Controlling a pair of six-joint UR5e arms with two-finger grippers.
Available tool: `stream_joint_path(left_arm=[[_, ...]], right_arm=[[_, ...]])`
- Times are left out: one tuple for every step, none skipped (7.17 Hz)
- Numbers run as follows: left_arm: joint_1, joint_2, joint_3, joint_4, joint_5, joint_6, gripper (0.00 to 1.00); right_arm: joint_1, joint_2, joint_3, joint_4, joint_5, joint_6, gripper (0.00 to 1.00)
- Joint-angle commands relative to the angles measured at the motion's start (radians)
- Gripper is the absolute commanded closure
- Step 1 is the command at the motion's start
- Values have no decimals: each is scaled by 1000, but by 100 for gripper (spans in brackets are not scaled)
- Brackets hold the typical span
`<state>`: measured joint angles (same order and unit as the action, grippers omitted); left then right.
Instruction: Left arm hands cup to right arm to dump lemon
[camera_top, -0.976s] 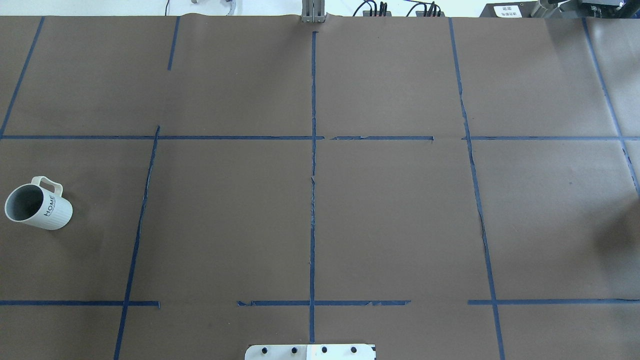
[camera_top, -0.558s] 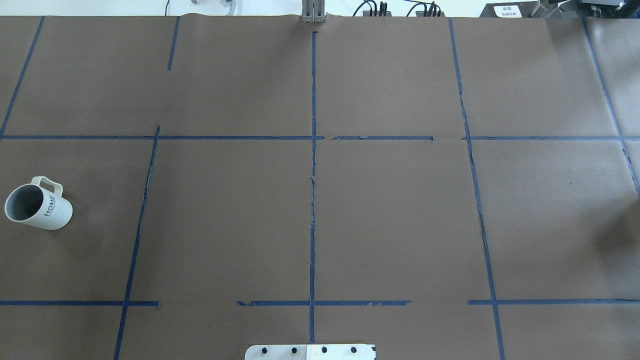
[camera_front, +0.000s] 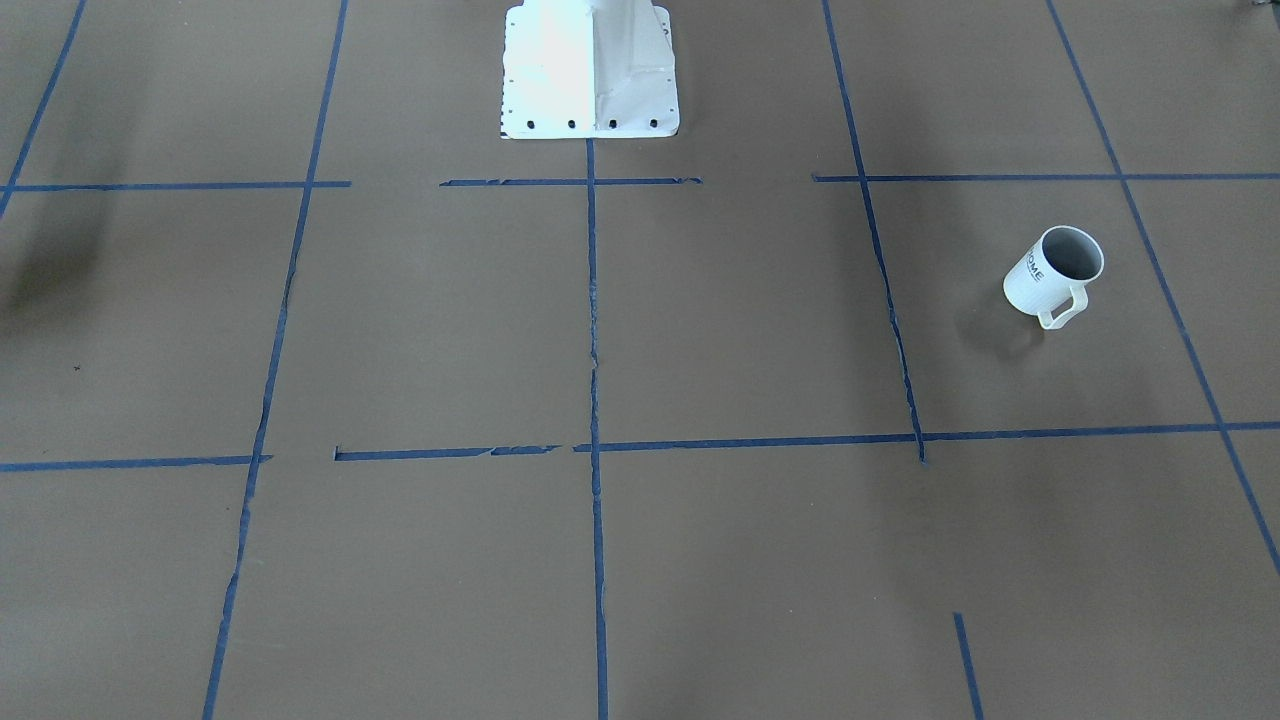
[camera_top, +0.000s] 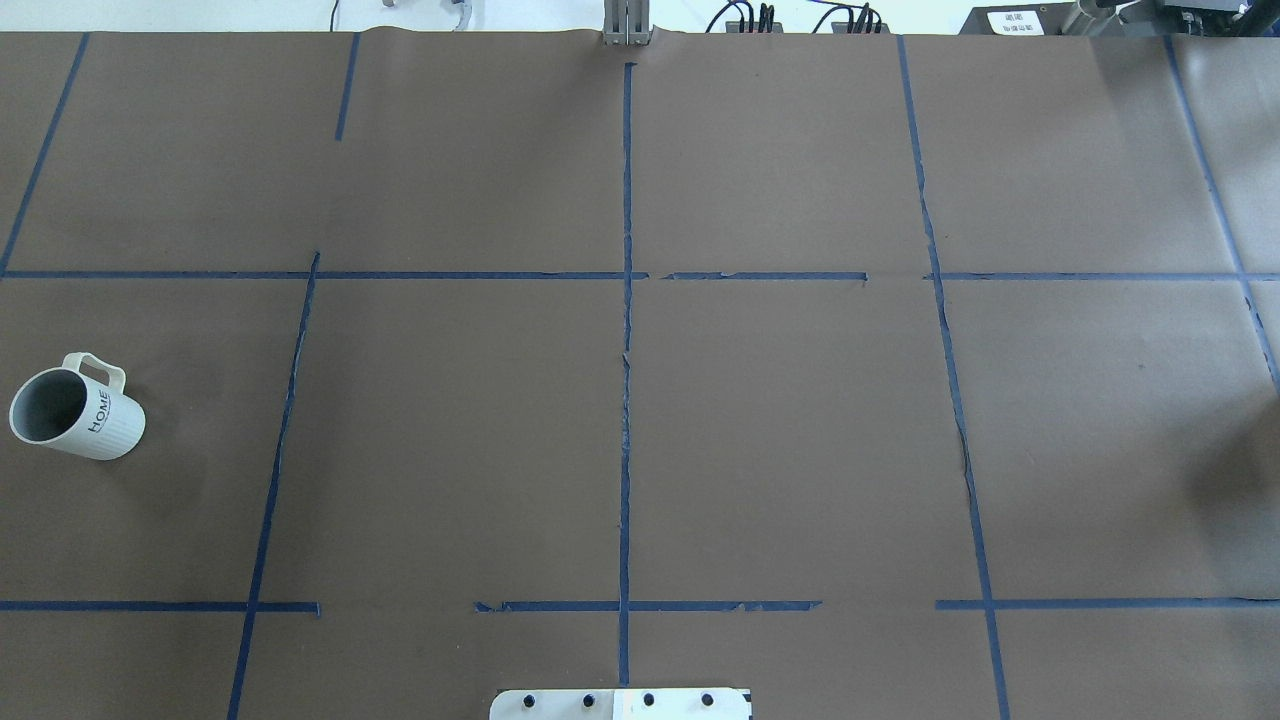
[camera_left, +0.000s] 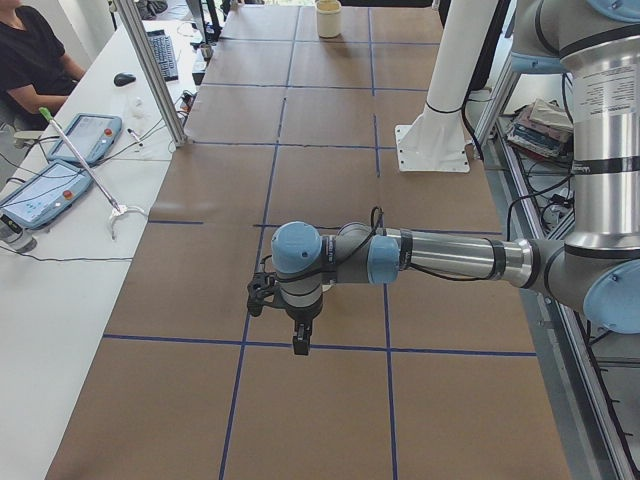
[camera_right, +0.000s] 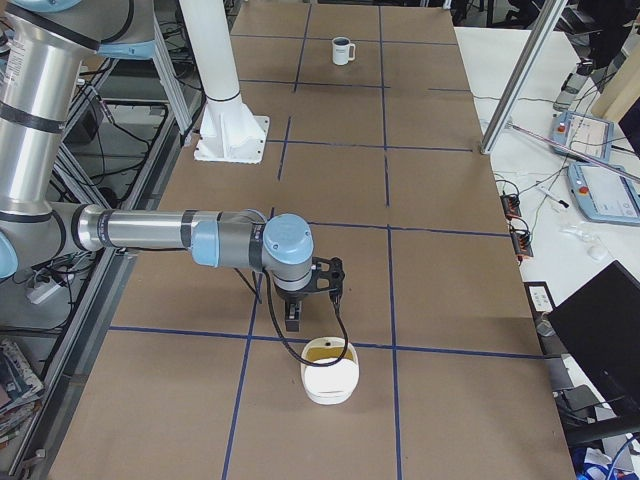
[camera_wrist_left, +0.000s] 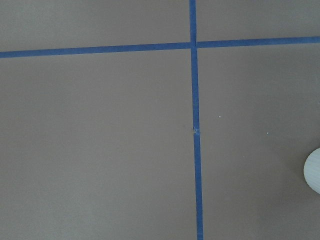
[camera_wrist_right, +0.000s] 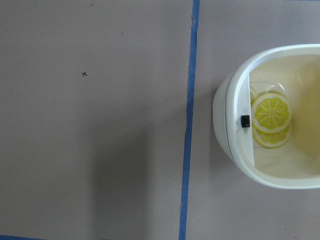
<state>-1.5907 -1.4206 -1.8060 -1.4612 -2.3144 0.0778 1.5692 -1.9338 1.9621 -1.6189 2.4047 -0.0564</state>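
Note:
The cup (camera_top: 75, 410), a white ribbed mug marked "HOME", stands upright at the table's left end, handle away from the robot. It also shows in the front view (camera_front: 1055, 272) and far off in the right-side view (camera_right: 342, 50). Its grey inside shows no lemon. A white ribbed edge (camera_wrist_left: 314, 171) sits at the right rim of the left wrist view. My left gripper (camera_left: 298, 340) hangs high over that end, and I cannot tell if it is open. My right gripper (camera_right: 291, 318) hangs beside a cream bowl, and I cannot tell its state either.
The cream bowl (camera_right: 330, 390) at the right end holds yellow citrus slices (camera_wrist_right: 270, 120). The white robot base (camera_front: 590, 70) stands at the table's near middle. The operators' desk with tablets (camera_left: 60, 170) and an aluminium post (camera_left: 150, 70) line the far side.

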Motion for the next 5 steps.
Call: stream_joint_path(left_arm=[[0,3,-16,1,1,0,0],[-2,18,-16,-1,-3,-9,0],[0,29,-22,-13,-2,-10,0],[0,29,-4,-13,-3,-12,0],[0,28,-13,-11,-6,-12,0]], right_arm=[[-3,1,0,1,-4,4,0],[-6,1,0,1,-13,6,0],[-9,1,0,-1,-25,6,0],[-9,1,0,2,-24,6,0],[-9,3,1,2,-24,6,0]])
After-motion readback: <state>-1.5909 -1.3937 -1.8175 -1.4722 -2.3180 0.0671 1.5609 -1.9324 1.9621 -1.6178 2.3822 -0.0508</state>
